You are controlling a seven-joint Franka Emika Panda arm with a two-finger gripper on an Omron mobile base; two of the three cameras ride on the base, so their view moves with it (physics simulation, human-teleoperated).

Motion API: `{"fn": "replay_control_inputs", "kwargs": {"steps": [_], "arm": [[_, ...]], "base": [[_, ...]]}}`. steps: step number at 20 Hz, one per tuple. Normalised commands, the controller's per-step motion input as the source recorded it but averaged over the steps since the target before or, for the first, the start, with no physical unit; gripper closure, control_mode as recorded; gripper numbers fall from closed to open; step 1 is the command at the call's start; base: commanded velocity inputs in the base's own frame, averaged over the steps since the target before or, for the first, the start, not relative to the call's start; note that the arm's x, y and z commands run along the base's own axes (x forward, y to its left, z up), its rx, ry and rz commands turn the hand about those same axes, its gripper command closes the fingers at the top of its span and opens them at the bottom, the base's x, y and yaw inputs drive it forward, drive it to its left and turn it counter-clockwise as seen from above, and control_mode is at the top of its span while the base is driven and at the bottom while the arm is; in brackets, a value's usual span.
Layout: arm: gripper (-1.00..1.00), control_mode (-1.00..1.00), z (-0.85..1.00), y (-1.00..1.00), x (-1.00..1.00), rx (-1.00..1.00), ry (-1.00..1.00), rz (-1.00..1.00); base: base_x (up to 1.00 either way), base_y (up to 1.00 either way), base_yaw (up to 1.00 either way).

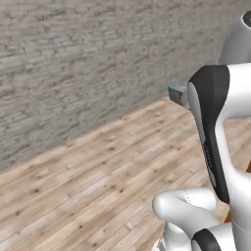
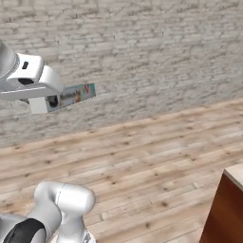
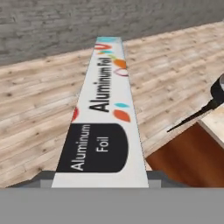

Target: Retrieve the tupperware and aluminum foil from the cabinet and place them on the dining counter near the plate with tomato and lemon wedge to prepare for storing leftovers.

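A grey brick wall (image 2: 142,57) and a pale plank floor (image 2: 152,161) make up most of the room here, and at the lower right of the right base view stands a corner of the dining counter (image 2: 235,174), beige on top with reddish wooden panels below. The aluminum foil (image 3: 103,118) is in the air, well above the floor. The gripper (image 3: 100,183) is closed on the near end of the box, one finger at each long side, so the box sticks out straight ahead from the hand. In the right base view the foil box points away from the white hand toward the wall, about level. In the left base view just its far end (image 1: 177,93) comes out from behind the arm.

I think the box is held by the end and kept level because it is long and narrow, and a level carry keeps it from slipping in the grip. The hand view shows the counter corner (image 3: 214,124) low to the right, so the foil is not yet over it. In my judgement this is the carrying step, and putting the foil down near the plate is not yet done
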Motion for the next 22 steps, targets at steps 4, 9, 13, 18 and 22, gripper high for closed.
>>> {"fn": "replay_control_inputs", "kwargs": {"steps": [4, 9, 13, 18, 22], "arm": [[1.0, 1.0, 0.0, 0.0, 0.0, 0.0, 0.0, 0.0], [1.0, 1.0, 0.0, 0.0, 0.0, 0.0, 0.0, 0.0], [1.0, 1.0, 0.0, 0.0, 0.0, 0.0, 0.0, 0.0], [1.0, 1.0, 0.0, 0.0, 0.0, 0.0, 0.0, 0.0], [1.0, 1.0, 0.0, 0.0, 0.0, 0.0, 0.0, 0.0]], "base": [[0.93, 0.35, -0.56], [0.89, 0.34, -0.58], [0.9, 0.31, -0.57], [0.98, 0.27, -0.51], [1.0, 0.13, -0.3]]}}
